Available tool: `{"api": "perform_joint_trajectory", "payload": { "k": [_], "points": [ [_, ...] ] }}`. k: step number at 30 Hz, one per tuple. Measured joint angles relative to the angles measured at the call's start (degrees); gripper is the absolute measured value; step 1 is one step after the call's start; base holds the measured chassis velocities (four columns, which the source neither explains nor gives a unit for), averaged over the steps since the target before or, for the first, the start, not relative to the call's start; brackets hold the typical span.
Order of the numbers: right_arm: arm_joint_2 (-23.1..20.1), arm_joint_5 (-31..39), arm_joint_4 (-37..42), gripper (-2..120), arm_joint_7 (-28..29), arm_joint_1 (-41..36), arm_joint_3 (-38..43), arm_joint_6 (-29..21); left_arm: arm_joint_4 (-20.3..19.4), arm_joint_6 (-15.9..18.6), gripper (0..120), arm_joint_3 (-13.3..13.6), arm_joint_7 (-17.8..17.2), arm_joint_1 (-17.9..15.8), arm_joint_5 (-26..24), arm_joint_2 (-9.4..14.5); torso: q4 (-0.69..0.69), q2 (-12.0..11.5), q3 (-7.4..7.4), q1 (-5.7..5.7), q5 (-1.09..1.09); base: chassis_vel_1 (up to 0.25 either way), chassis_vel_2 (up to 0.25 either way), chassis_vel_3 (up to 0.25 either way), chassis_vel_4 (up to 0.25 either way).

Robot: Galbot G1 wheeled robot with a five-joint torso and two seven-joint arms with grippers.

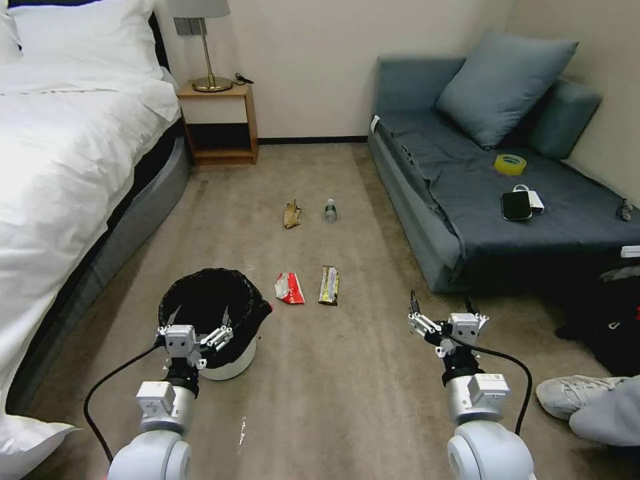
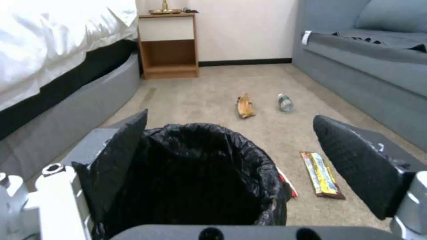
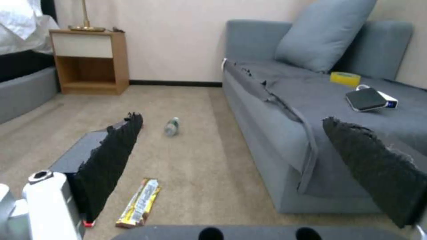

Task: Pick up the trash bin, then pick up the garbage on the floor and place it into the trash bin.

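The trash bin [image 1: 248, 299], white with a black bag over its rim, stands on the carpet at the lower left. My left gripper [image 1: 200, 315] hovers open at its near rim. In the left wrist view the bin [image 2: 256, 156] sits low between the spread fingers [image 2: 353, 160]. My right gripper [image 1: 442, 308] hangs open over bare carpet, holding nothing. The garbage lies beyond the bin: a red-and-white wrapper [image 1: 289, 288], a gold-brown wrapper [image 1: 329, 285], a banana peel [image 1: 292, 214] and a small clear bottle [image 1: 330, 211]. The right wrist view shows the gold wrapper [image 3: 138, 202] and the bottle [image 3: 171, 126].
A white bed [image 1: 60, 167] runs along the left and a wooden nightstand [image 1: 220, 123] stands at the back. A grey sofa [image 1: 467, 193] on the right carries a yellow tape roll [image 1: 510, 163] and a black phone [image 1: 516, 205]. A person's shoe [image 1: 573, 393] rests at the lower right.
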Motion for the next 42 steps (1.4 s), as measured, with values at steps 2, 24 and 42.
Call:
{"api": "perform_joint_trajectory", "payload": {
  "k": [2,24,42],
  "points": [
    [0.2,-0.1,-0.4,100,-0.5,0.0,0.3,0.1,0.3,-0.1,100,0.3,-0.1,-0.1,0.3,-0.1,0.00,0.0,0.00,0.00,0.00,0.000,0.000,0.000,0.000],
    [2.1,-1.2,-3.8,100,-4.6,0.0,2.5,0.7,2.4,-1.1,100,2.4,-1.0,-0.8,2.7,-1.0,0.00,0.0,0.00,0.00,0.00,0.000,0.000,0.000,0.000],
    [3.6,-2.0,-6.4,100,-7.8,0.1,4.2,1.1,4.1,-1.8,100,4.0,-1.7,-1.3,4.6,-1.6,0.00,0.0,0.00,0.00,0.00,0.000,0.000,0.000,0.000]
  ]
}}
